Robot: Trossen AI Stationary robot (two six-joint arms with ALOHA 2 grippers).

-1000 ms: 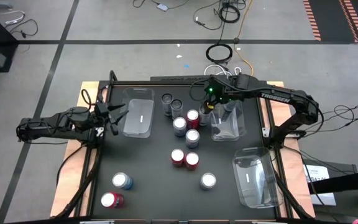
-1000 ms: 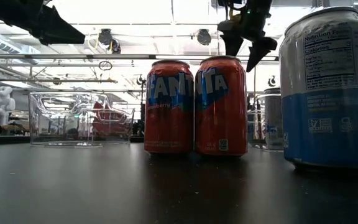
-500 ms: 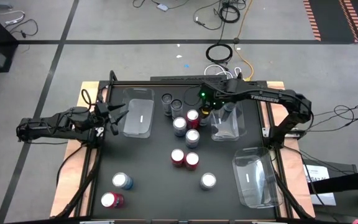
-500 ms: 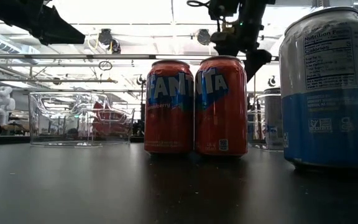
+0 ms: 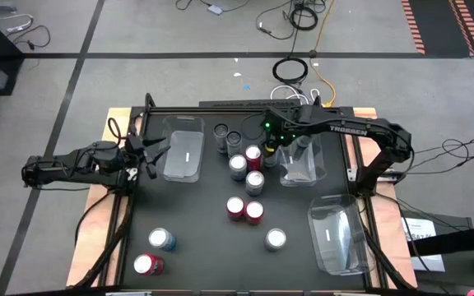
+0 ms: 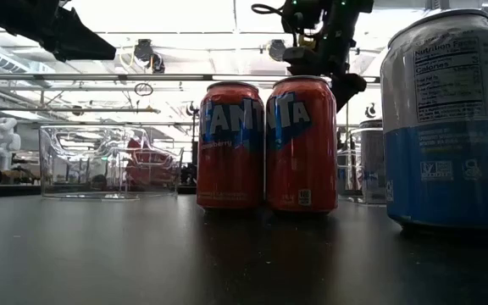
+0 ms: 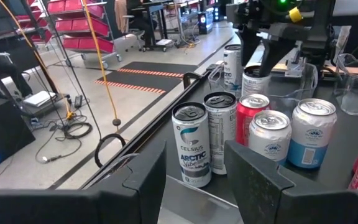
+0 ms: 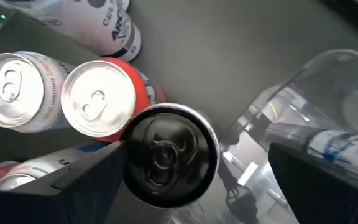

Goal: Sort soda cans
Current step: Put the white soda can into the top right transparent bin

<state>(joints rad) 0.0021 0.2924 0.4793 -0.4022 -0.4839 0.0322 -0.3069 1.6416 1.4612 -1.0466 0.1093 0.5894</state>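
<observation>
The black table carries three clear trays: one at ten o'clock, one at two o'clock, the largest at four o'clock, reaching the table's edge. The widest bare room lies at eight o'clock and between the left tray and the central cans.

The right arm reaches in from two o'clock; the right gripper hangs directly over a dark-topped can, fingers spread apart to either side of it, beside the two o'clock tray. The left gripper waits at nine o'clock, just off the left tray, fingers apart.

The soda cans cluster at twelve o'clock: a red one, blue-and-silver ones, dark grey ones. Two red cans touch at centre, reading "FANTA". Loose cans sit at seven o'clock and five o'clock.

In the left wrist view one can reads "CELSIUS ARCTIC".
</observation>
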